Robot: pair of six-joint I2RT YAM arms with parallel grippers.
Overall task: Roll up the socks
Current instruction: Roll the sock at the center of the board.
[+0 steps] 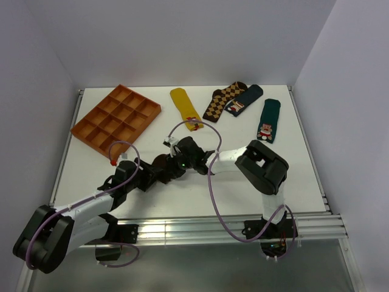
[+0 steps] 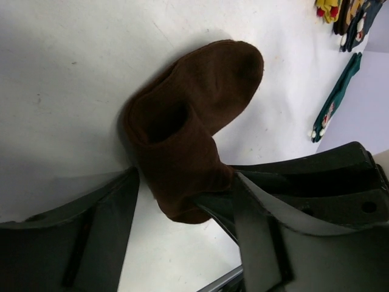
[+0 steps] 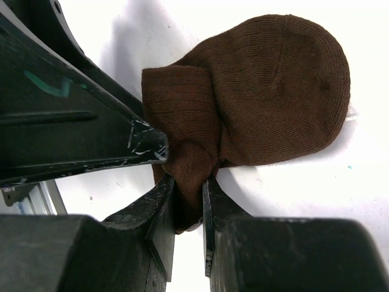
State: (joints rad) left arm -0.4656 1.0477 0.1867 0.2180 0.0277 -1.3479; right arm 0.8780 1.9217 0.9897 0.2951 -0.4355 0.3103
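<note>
**Step in hand:** the roll is under way but not finished. The sock [image 3: 273, 103] lies on the desk [image 3: 364, 201], already doubled over on itself into a short, thick bundle.

**Right hand** [image 3: 188, 188]: narrow, pinching a gathered fold of brown fabric at the end of the sock nearest to it.

**Left hand** [image 2: 186, 176]: fingers apart, one on either side of that same folded end, still closing around the fabric. They do not squeeze it yet.

**Position:** the sock sits directly ahead of both hands, which meet over its near end. The rest of it lies flat on the desk beyond the fingertips.

**Orientation:** the long axis runs slantwise out from the right hand's pinch. The rounded toe points away from both hands. The cuff end is tucked into the fold, and its stripes are not visible.

**Next move, in my judgement:** carry the pinched fold forward over the toe while the other hand steadies the bundle. The grip must stay firm, or the layers will spring open.
</note>
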